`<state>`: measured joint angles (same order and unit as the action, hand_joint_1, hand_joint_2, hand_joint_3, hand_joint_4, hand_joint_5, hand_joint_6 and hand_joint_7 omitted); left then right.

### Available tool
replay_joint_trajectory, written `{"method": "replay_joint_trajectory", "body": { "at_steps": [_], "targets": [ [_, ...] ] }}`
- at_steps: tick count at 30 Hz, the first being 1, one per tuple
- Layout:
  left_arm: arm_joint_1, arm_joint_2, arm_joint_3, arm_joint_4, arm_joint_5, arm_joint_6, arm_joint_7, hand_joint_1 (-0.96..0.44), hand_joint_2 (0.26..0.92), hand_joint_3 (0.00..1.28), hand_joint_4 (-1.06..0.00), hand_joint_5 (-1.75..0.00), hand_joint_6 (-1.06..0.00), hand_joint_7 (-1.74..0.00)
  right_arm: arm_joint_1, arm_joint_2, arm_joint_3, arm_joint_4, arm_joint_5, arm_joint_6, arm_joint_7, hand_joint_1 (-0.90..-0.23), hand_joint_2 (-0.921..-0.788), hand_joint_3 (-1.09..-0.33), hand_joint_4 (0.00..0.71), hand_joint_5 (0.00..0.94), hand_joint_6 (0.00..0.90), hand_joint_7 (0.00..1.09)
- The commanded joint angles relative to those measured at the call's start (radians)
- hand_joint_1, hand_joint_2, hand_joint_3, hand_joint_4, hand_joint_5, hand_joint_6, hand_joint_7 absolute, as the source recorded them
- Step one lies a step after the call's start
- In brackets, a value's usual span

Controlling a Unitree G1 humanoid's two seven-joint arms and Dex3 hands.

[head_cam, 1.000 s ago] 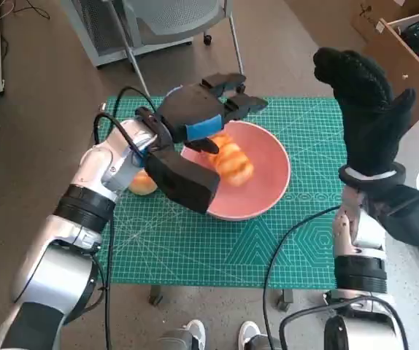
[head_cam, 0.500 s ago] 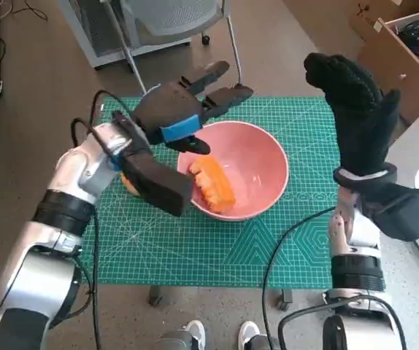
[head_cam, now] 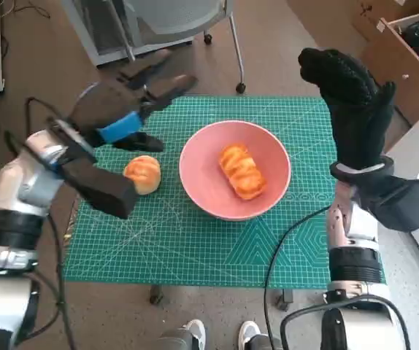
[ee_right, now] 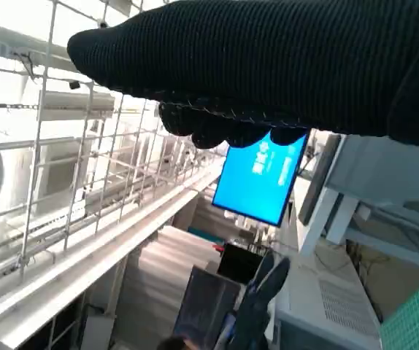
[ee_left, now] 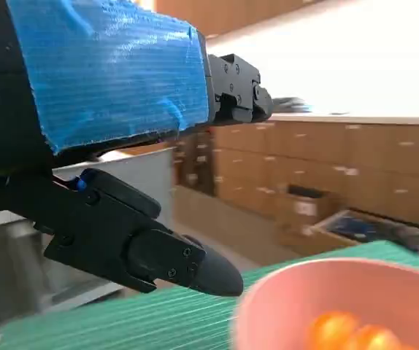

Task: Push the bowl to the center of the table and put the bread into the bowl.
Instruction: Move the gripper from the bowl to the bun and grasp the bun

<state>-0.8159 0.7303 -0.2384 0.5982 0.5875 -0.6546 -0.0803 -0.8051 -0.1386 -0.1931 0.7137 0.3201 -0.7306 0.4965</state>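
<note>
A pink bowl (head_cam: 268,146) sits near the middle of the green mat (head_cam: 217,240). An orange bread roll (head_cam: 241,171) lies inside the bowl; the left wrist view shows the bowl's rim (ee_left: 290,292) and the roll (ee_left: 352,337). A second, rounder bread roll (head_cam: 143,174) lies on the mat just left of the bowl. My left hand (head_cam: 125,102) hovers above the mat's far left corner, fingers spread and empty. My right hand (head_cam: 352,95) is raised upright over the mat's right side, holding nothing.
An office chair's legs (head_cam: 231,44) and a grey cabinet stand beyond the table. A cardboard box (head_cam: 399,44) is at the far right. A person's shoes (head_cam: 191,334) show at the table's near edge. Cables run along both forearms.
My left hand let the bread roll drop into the bowl, then drew back left and away over the mat's corner. The roll settled in the bowl. The right hand barely moved.
</note>
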Motion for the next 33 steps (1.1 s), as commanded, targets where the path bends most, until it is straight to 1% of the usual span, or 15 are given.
{"method": "replay_joint_trajectory", "body": {
  "at_steps": [1, 4, 8, 13, 17, 22, 25, 29, 33],
  "targets": [
    [0.067, 0.02, 0.03, -0.054, -0.037, 0.032, -0.035, -0.61, 0.835, 0.0, -0.09, -0.02, -0.27, -0.15, 0.0, 0.013, -0.005, 0.019, 0.018, 0.006, 0.022, -0.656, -0.921, -0.725, 0.22, 0.005, 0.256, 0.16],
    [0.103, 0.023, 0.047, -0.089, -0.06, 0.063, -0.068, -0.58, 0.815, 0.0, -0.11, -0.02, -0.28, -0.14, -0.003, 0.015, -0.006, 0.016, 0.022, 0.013, 0.028, -0.657, -0.921, -0.723, 0.22, 0.004, 0.257, 0.16],
    [0.131, 0.021, 0.054, -0.103, -0.061, 0.094, -0.086, -0.55, 0.798, 0.0, -0.12, -0.02, -0.29, -0.13, -0.009, 0.015, -0.006, 0.018, 0.027, 0.021, 0.034, -0.662, -0.921, -0.721, 0.218, 0.003, 0.259, 0.16],
    [0.137, 0.01, 0.05, -0.077, -0.059, 0.117, -0.094, -0.54, 0.79, 0.0, -0.13, -0.02, -0.29, -0.12, -0.012, 0.012, -0.007, 0.015, 0.027, 0.028, 0.035, -0.673, -0.921, -0.72, 0.217, 0.001, 0.26, 0.16],
    [0.135, -0.009, 0.043, -0.037, -0.074, 0.157, -0.125, -0.51, 0.786, 0.0, -0.12, -0.01, -0.29, -0.09, -0.014, 0.014, -0.005, 0.01, 0.028, 0.037, 0.035, -0.685, -0.921, -0.716, 0.217, 0.001, 0.263, 0.16],
    [0.11, -0.047, 0.023, 0.046, -0.085, 0.216, -0.178, -0.51, 0.793, 0.0, -0.1, 0.0, -0.26, -0.06, -0.021, 0.012, -0.006, 0.017, 0.032, 0.043, 0.04, -0.685, -0.921, -0.708, 0.222, 0.003, 0.264, 0.16],
    [0.091, -0.072, 0.002, 0.105, -0.076, 0.253, -0.201, -0.49, 0.793, 0.0, -0.08, 0.0, -0.25, -0.05, -0.018, 0.012, -0.005, 0.007, 0.034, 0.05, 0.042, -0.686, -0.921, -0.696, 0.226, 0.005, 0.265, 0.15],
    [0.065, -0.097, -0.017, 0.179, -0.072, 0.269, -0.206, -0.45, 0.782, 0.0, -0.06, 0.0, -0.24, -0.03, -0.016, 0.01, -0.005, 0.001, 0.034, 0.054, 0.045, -0.686, -0.921, -0.691, 0.228, 0.005, 0.266, 0.15],
    [0.032, -0.121, -0.047, 0.273, -0.052, 0.274, -0.192, -0.42, 0.771, 0.0, -0.05, 0.0, -0.24, -0.02, -0.015, 0.004, -0.008, -0.003, 0.033, 0.053, 0.05, -0.685, -0.921, -0.689, 0.228, 0.004, 0.264, 0.15]
  ]
}}
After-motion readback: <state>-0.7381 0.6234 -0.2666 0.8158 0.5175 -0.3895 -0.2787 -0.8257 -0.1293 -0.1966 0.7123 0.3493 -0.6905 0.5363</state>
